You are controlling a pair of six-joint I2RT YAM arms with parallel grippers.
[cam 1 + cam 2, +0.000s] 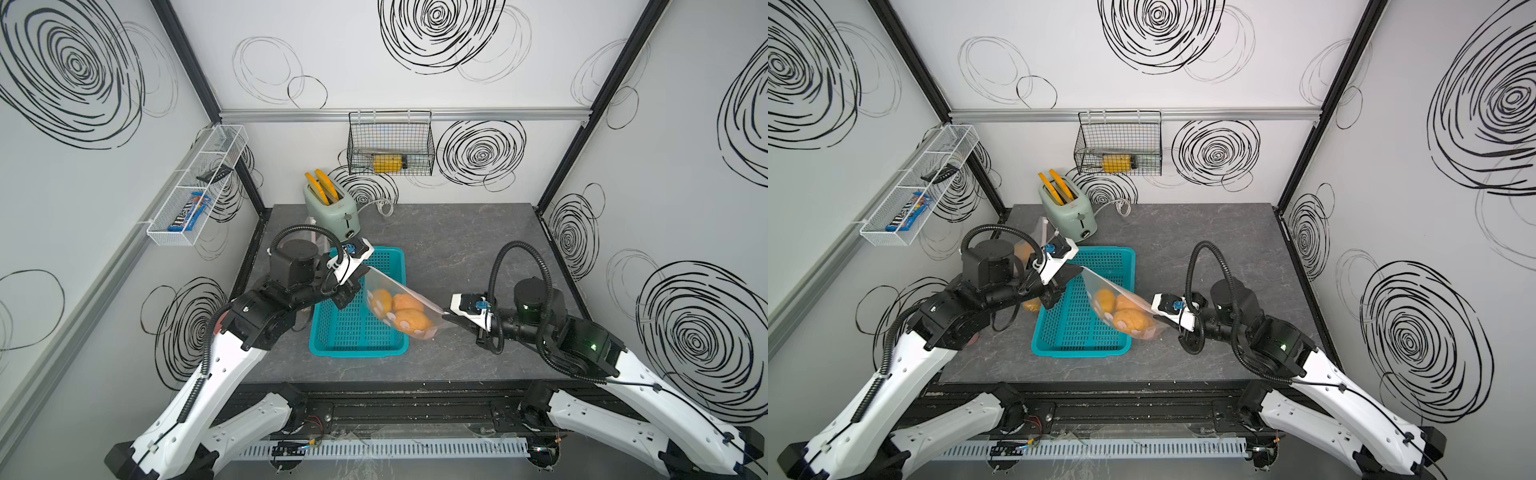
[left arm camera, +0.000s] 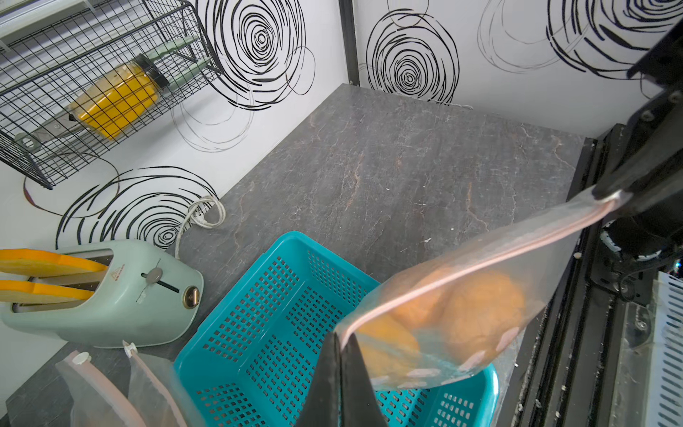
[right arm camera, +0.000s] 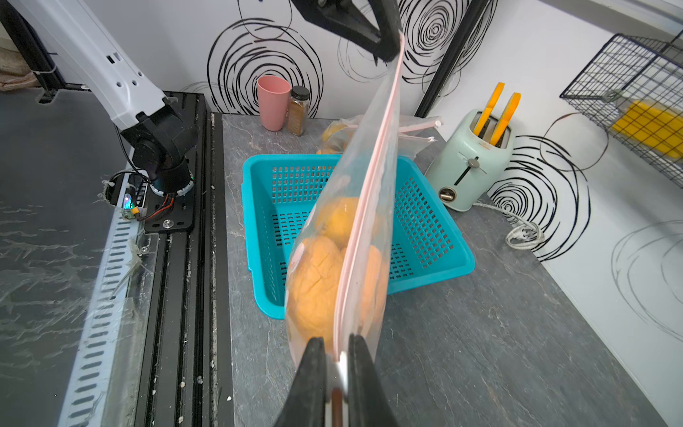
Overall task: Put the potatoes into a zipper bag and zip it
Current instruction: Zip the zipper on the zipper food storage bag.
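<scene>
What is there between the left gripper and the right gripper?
The zipper bag stretches from left gripper to right gripper, potatoes inside, partly over the teal basket; both top views show it.

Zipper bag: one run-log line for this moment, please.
left claw: shut on zipper bag | right claw: shut on zipper bag | potatoes: inside, partly over teal basket

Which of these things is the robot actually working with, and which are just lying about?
In the job: zipper bag, potatoes inside it.
Lying about: toaster, teal basket, pink cup, spice jar, wire basket, candy pack.
</scene>
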